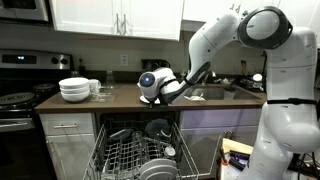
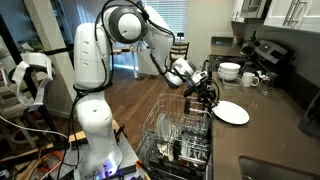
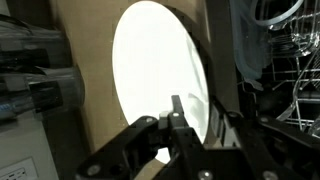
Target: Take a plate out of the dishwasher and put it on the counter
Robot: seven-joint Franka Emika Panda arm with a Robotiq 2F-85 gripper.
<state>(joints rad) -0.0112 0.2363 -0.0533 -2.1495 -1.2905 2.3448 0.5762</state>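
A stack of white bowls (image 1: 74,89) stands near a black stove (image 1: 18,100), with a small cup (image 1: 97,87) just beside the bowls. White upper cabinets (image 1: 115,15) hang above them. A brown wooden floor (image 2: 130,100) shows in an exterior view.

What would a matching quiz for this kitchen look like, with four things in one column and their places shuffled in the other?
Things:
1 plate
2 stacked bowls
3 dishwasher
4 stove

Places:
A open, below the counter
B at the counter's end, beyond the bowls
C on the counter, near the stove
D at the gripper, by the counter's edge

Pairs: 1-D, 2-C, 3-A, 4-B
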